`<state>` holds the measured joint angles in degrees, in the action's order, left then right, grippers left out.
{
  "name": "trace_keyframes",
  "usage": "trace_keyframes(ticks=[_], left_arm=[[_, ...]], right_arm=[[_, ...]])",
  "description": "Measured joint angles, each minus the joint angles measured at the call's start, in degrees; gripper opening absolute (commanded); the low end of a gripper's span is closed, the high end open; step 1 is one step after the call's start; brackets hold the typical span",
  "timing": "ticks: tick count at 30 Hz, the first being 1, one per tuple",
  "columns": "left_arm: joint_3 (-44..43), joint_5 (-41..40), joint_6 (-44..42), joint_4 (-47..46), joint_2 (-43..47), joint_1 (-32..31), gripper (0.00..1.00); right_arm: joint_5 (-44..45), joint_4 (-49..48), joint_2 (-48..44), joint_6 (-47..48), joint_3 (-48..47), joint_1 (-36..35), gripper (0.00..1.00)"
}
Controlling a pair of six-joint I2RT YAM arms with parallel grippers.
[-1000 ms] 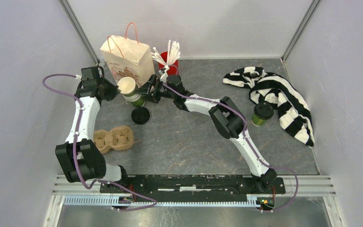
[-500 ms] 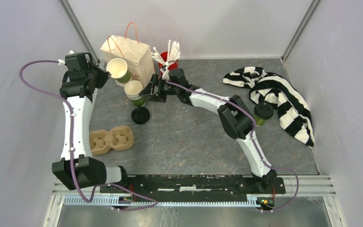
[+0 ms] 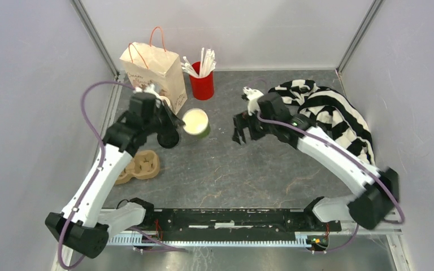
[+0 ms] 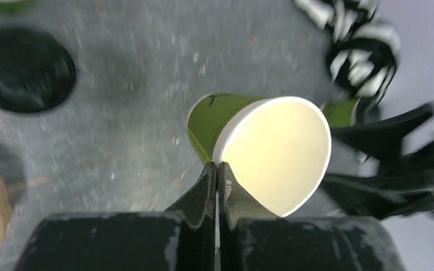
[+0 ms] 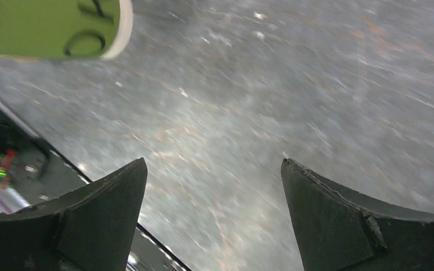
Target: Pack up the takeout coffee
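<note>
Packing looks barely begun: the cardboard carrier [image 3: 144,165] sits empty, and a black lid [image 4: 25,69] lies loose on the table. Reaching mid-table, the left gripper [image 4: 217,167] is pinched closed on the rim of a tilted lidless green cup [image 4: 260,147]. Opposite, the right gripper [image 3: 243,129] hovers spread wide, empty. One takeout coffee cup [image 4: 339,110] shows only as a green sliver beside the striped cloth [image 3: 328,113].

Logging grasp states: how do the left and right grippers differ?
The left gripper has jaws shut on the rim of a lidless green cup; the right gripper has jaws wide open, empty. The left is nearer the paper bag, the right nearer the striped cloth. Both are black.
</note>
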<state>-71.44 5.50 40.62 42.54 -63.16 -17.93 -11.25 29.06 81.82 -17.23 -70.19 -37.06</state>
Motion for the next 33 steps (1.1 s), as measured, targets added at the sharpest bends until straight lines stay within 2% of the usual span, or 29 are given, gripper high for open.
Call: trace_keyframes(ticks=[5,10,16,20,23,25,28,33], left_arm=[[12.7,-2.2,1.6,-1.4,3.5,-15.5,0.02],[15.7,-6.3,3.6,-6.4,-3.5,-29.9,0.02],[15.7,-11.0,5.0,-13.2,-11.9,-38.8,0.02],[14.9,-13.1,5.2,-14.5,-16.2,-40.7,0.03],[14.9,-14.2,5.7,-15.4,-16.9,-40.7,0.23],[14.9,-14.9,6.1,-15.5,-16.8,-40.7,0.50],[14.9,-16.6,7.0,-14.4,-16.0,-40.7,0.68],[13.1,-19.5,6.8,-8.1,-10.5,-38.2,0.89]], right_arm=[[9.5,10.4,-16.3,4.4,4.5,-0.2,0.98],[15.7,15.9,-26.9,4.7,4.7,-0.1,0.98],[19.1,18.9,-32.2,4.7,4.8,0.0,0.98],[19.2,19.1,-31.3,5.2,4.8,0.0,0.98],[18.9,19.1,-29.4,5.9,4.8,0.0,0.98],[18.5,19.1,-28.5,6.5,4.8,0.0,0.98],[17.7,18.9,-28.4,6.9,4.8,0.0,0.98],[17.2,18.2,-28.5,7.7,5.1,0.0,0.98]])
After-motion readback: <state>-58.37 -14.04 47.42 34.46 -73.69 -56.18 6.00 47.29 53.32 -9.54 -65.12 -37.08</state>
